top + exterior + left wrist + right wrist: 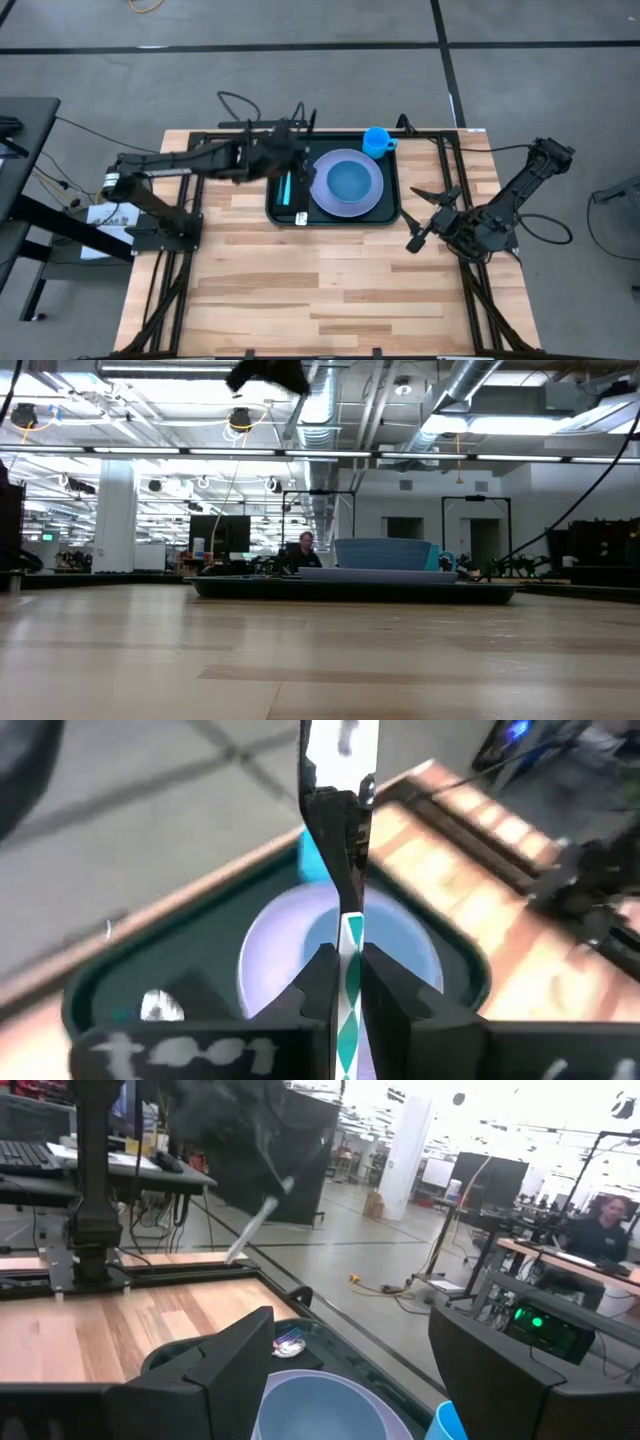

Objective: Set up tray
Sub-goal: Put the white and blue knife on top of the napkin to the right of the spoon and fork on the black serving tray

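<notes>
The dark green tray [390,205] lies at the table's far middle. It holds a lavender plate [372,200] with a blue bowl [348,180] on it, a blue cup [377,140] at its far right corner, and a teal-handled spoon [285,187] flat on its left part. My left gripper [349,982] hangs high over the tray's left far part, shut on a long utensil [340,760] with a white, green-diamond handle and a shiny end. My right gripper [430,215] waits open to the right of the tray, pointing at it. My left gripper pinches the utensil's patterned handle [352,945] between its two fingers. The utensil runs along the fingers and sticks out past their tips. It is lifted clear above the tray and slants downward below the gripper in the right wrist view [255,1220].
Black frame rails [450,160] run along the table's far edge and down both sides. Bare wood [320,290] fills the near half of the table. A spoon's metal bowl [160,1007] shows in the tray's left part. A person sits in the room beyond [605,1225].
</notes>
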Controlling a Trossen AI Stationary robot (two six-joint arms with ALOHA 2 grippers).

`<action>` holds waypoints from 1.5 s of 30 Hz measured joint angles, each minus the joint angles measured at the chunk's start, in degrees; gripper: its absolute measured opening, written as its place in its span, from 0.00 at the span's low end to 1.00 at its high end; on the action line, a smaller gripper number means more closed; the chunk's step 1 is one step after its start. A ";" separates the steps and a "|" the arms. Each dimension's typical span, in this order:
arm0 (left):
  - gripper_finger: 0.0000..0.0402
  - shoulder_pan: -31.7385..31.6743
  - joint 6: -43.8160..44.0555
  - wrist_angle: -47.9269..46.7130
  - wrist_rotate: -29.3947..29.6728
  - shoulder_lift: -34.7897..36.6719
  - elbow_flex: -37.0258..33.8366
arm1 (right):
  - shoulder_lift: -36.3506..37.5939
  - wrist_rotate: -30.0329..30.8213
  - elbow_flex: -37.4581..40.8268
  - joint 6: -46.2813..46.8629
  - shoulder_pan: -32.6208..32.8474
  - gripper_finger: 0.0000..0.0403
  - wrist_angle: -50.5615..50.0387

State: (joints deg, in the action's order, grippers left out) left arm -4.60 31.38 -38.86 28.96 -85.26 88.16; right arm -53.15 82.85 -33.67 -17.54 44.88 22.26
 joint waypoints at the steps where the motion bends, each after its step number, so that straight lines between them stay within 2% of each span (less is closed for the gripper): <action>1: 0.03 -1.85 1.63 -1.30 -2.21 -0.21 0.00 | 0.00 0.00 0.00 0.00 0.00 0.65 0.00; 6: 0.03 -10.11 5.19 -3.43 -11.94 -3.41 -0.04 | -0.02 -0.02 0.00 0.00 0.00 0.65 0.00; 10: 0.03 -15.54 7.32 -4.66 -15.34 -6.45 -0.04 | -0.02 -0.05 0.00 -0.12 0.00 0.65 0.00; 17: 0.03 -22.50 10.78 -13.26 -17.74 -12.10 -0.04 | -0.02 -0.43 0.00 -0.52 0.00 0.65 -0.29; 24: 0.03 -25.86 12.83 -10.18 -27.85 -19.12 -0.04 | -0.02 -0.42 0.00 -0.48 0.00 0.65 -1.27; 29: 0.03 -27.65 15.94 -10.18 -32.70 -23.79 -0.04 | -0.02 -0.41 0.00 -0.47 0.00 0.65 -1.89; 37: 0.03 -28.13 16.89 -10.04 -34.80 -28.08 -0.04 | -0.02 -0.38 0.00 -0.87 0.00 0.65 -2.33; 45: 0.05 -27.54 18.81 -10.05 -34.86 -28.34 -0.04 | -0.02 -0.35 0.00 -0.90 0.00 0.65 -2.51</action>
State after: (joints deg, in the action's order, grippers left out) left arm -32.14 50.19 -48.90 -5.90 -113.60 88.12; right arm -53.17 82.50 -33.67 -18.44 44.88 19.75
